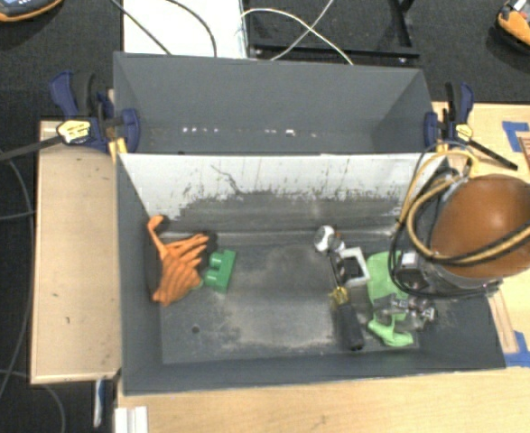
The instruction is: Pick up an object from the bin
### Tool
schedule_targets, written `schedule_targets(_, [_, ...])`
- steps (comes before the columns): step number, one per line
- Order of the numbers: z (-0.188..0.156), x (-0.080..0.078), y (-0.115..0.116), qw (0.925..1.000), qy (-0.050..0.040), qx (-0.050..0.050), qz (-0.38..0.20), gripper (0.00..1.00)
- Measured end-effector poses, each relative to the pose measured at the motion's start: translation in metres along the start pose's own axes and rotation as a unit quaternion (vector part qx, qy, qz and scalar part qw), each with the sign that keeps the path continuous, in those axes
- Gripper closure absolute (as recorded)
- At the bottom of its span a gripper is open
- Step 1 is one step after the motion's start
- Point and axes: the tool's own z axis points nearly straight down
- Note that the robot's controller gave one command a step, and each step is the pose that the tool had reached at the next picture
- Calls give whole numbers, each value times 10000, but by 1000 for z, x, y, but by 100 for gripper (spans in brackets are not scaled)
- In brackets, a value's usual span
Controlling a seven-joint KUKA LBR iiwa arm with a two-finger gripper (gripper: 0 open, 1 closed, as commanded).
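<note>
Gripper (407, 316) low in the bin (265, 327), near right corner, directly above a bright green plastic piece (389, 334) lying beside a black stick (349, 328). Impossible to tell whether spread or closed. Orange toy (176, 262) and green block (219, 271) close together at left.
</note>
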Motion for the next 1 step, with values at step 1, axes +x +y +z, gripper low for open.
schedule_targets(1, [-5, 0, 1, 10000, -1, -14, 12, 100])
